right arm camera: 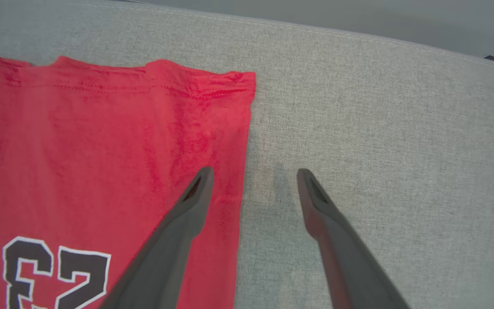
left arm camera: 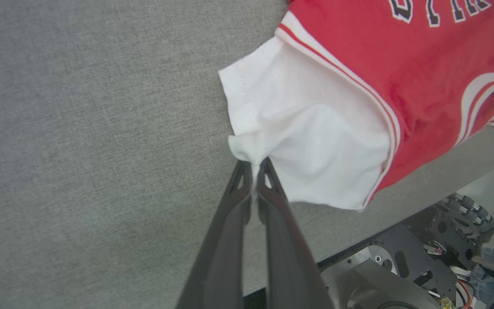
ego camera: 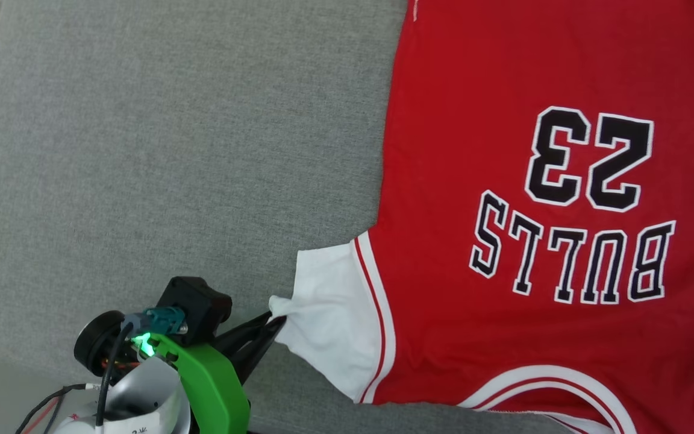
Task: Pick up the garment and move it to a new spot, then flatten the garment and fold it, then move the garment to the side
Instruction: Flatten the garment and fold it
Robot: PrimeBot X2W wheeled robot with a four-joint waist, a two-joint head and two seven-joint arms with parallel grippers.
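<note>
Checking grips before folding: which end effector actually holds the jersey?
The left end effector, pinched shut on the white sleeve. The right end effector is spread open across the side edge of the jersey, gripping nothing.

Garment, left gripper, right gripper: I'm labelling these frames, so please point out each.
garment (left arm camera: 315, 141), left wrist view: middle of its white sleeve.
left gripper (left arm camera: 255, 163), left wrist view: between its fingertips, shut on the sleeve's edge.
right gripper (right arm camera: 254, 171), right wrist view: midway between its open fingertips.

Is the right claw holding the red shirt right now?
No: the right gripper stands open, one finger over the garment, the other over the grey surface, gripping nothing.
</note>
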